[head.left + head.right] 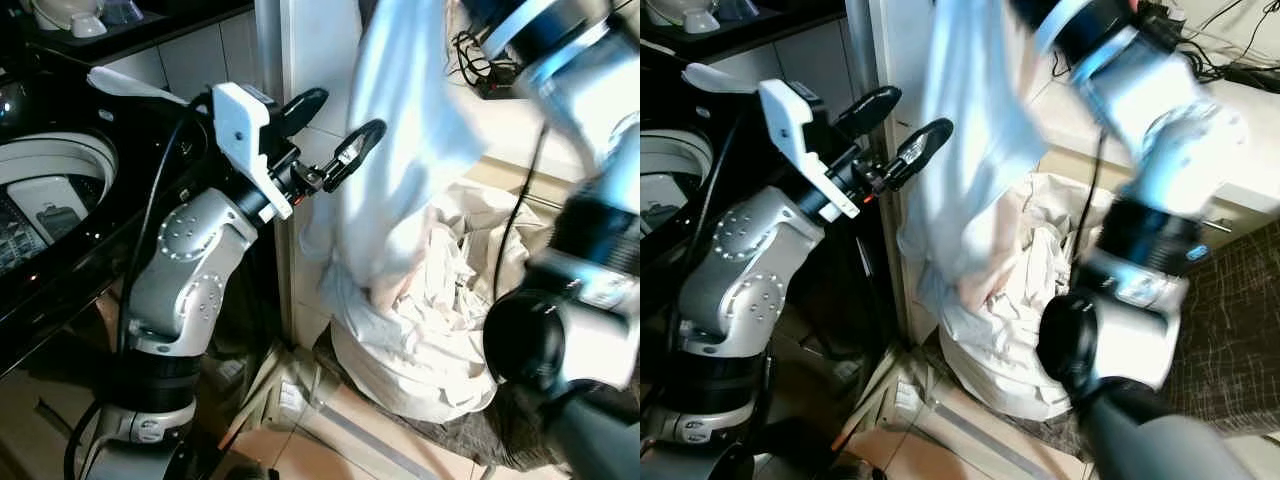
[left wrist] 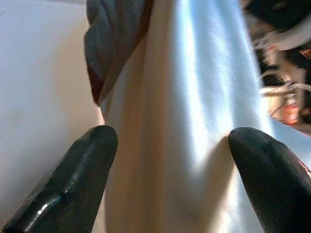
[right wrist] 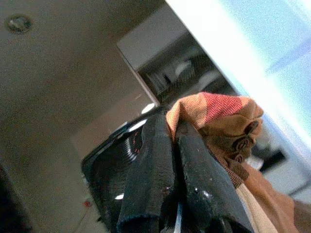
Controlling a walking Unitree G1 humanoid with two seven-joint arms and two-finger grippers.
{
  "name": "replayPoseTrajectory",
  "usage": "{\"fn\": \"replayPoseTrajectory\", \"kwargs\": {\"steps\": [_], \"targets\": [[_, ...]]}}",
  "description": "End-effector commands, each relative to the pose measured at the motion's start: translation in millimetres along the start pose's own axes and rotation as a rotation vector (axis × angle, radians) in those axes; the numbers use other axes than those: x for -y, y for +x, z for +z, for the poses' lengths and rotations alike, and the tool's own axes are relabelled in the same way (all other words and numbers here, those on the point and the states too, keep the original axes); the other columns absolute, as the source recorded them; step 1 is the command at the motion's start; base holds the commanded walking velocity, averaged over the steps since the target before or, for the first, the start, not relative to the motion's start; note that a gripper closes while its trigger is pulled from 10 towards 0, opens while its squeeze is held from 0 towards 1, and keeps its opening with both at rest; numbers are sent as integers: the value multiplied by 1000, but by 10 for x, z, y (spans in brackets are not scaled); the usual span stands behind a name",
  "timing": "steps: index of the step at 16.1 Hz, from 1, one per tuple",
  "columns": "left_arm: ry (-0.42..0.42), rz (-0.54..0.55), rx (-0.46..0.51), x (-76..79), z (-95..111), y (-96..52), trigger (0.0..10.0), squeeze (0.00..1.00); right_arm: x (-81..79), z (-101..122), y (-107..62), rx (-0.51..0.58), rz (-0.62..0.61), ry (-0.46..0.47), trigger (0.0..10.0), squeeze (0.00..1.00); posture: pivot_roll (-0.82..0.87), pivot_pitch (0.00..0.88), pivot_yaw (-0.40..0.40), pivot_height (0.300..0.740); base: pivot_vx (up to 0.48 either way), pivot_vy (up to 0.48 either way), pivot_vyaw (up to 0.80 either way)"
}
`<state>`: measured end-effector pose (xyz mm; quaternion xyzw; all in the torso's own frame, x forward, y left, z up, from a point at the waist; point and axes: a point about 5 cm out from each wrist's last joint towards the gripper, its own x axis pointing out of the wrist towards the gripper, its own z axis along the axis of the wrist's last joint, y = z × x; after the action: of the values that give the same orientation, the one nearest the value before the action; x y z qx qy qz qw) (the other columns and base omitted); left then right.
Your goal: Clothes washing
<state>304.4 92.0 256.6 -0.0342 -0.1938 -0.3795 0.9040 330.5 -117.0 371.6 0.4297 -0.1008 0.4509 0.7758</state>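
The garment (image 1: 400,130) hangs lifted above the laundry pile (image 1: 420,320), which sits heaped in a white bag on the floor against the tiled wall. It is pale, almost white with a bluish sheen, falling in long smooth folds; its lower end is blurred. At the gripped end, an orange and red herringbone section with buttons is bunched up.

Right pincer (image 3: 177,160): closed on that bunched end of the garment, fingers pressed together, arm raised high.

Left pincer (image 1: 335,135): open, fingers spread apart, held just beside the hanging cloth at mid-height; the fabric lies directly ahead between the fingertips (image 2: 82,160).

The washing machine (image 1: 50,190), top-loading with dark surround, stands to the robot's left.
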Motion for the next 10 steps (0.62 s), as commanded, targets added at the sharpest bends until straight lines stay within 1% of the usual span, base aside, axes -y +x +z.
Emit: {"fn": "replayPoseTrajectory", "kwargs": {"steps": [1, 2, 4, 6, 7, 8, 9, 10], "targets": [[17, 53, -7, -40, 3, 65, 10000, 1000, -59, -60, -7, -19, 11, 6, 0, 0, -4, 0, 7, 740, 0, 0, 0], [-13, 59, -5, -30, -10, 86, 10000, 1000, -53, -133, -25, -29, 1, 26, 0, 0, -6, 0, 11, 740, 0, 0, 0], [-104, -15, 3, 96, -32, 121, 10000, 1000, -26, -252, -62, -52, -22, 46, 0, 0, -12, 0, 14, 740, 0, 0, 0], [-133, -43, 11, 150, -55, 124, 10000, 1000, -7, -369, -87, -86, -46, 46, 0, 0, -25, 0, 22, 740, 0, 0, 0], [-128, -37, 14, 147, -74, 120, 10000, 1000, -16, -428, -111, -108, -58, 41, 0, 0, -24, 0, 21, 740, 0, 0, 0], [-149, -49, 32, 155, -64, 112, 10000, 1000, -18, -452, -131, -119, -65, 41, 0, 0, -24, 0, 21, 740, 0, 0, 0], [-172, -76, 50, 175, -42, 98, 627, 1000, -16, -465, -148, -126, -71, 42, 0, 0, -14, 0, 12, 740, 0, 0, 0], [-187, -102, 61, 192, -21, 50, 0, 247, 1, -486, -181, -138, -80, 42, 0, 0, -11, 0, 9, 740, 0, 0, 0]]}}
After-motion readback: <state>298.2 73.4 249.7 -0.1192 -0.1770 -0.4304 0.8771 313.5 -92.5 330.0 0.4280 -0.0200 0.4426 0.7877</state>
